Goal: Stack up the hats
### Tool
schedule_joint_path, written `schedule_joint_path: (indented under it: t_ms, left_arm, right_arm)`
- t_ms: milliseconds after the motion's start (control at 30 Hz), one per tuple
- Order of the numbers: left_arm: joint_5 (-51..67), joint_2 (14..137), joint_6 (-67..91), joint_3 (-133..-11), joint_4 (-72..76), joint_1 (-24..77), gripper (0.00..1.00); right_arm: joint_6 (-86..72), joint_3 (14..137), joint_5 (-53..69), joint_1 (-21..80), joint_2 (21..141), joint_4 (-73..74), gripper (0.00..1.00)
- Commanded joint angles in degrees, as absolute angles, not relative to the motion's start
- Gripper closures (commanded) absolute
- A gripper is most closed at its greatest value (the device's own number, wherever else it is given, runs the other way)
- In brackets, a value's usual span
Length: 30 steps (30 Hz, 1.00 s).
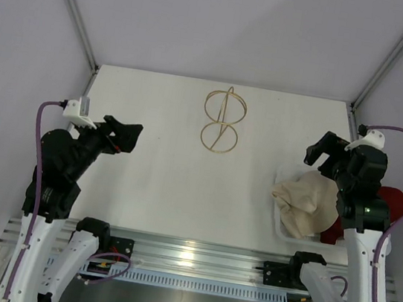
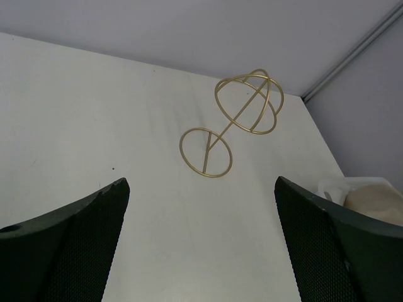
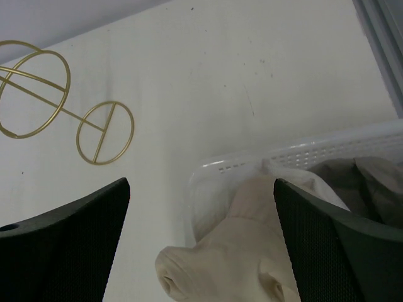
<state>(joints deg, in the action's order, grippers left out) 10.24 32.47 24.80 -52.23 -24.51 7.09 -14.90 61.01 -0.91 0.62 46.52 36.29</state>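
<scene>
Right gripper [image 1: 323, 155] is hanging wide open and empty near the white basket [image 3: 327, 148], and my left gripper [image 1: 123, 137] is gaping just as wide over the table's left side. The cream hat [image 1: 303, 203] is lying crumpled, slumping over the basket's rim. Only the top view is showing the dark red hat [image 1: 393, 202], right of it behind my arm. Only my right wrist view is showing the grey hat [image 3: 371, 176], folded inside the basket.
</scene>
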Motion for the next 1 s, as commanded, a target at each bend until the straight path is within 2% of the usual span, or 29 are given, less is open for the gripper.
schedule_joint_path:
  t_ms: [0,100,267,400,600,967]
  left_arm:
    - [10.2,31.82,23.64,-52.21,-24.17,6.33,0.01]
    - [10.02,32.08,23.64,-52.03,-24.35,6.33,0.0]
    - [12.13,32.78,23.64,-51.42,-23.99,6.33,0.0]
    - [12.04,31.29,23.03,-51.33,-24.52,6.42,0.01]
    - [12.74,31.55,23.2,-50.54,-24.08,6.42,0.0]
    - [12.92,31.99,22.76,-50.63,-24.87,6.5,0.01]
  right_arm:
    - [-16.61,64.69,-1.32,0.53,45.18,42.61,0.01]
    - [-18.27,64.16,-3.24,0.53,43.77,45.52,0.01]
    - [-24.96,57.42,1.84,0.53,41.93,46.58,0.01]
    - [-25.75,55.2,-2.54,2.01,42.88,47.81,0.01]
    - [-25.84,51.69,-2.72,3.95,41.92,42.54,0.01]
    - [-24.53,55.8,-6.85,7.64,42.9,48.86,0.01]
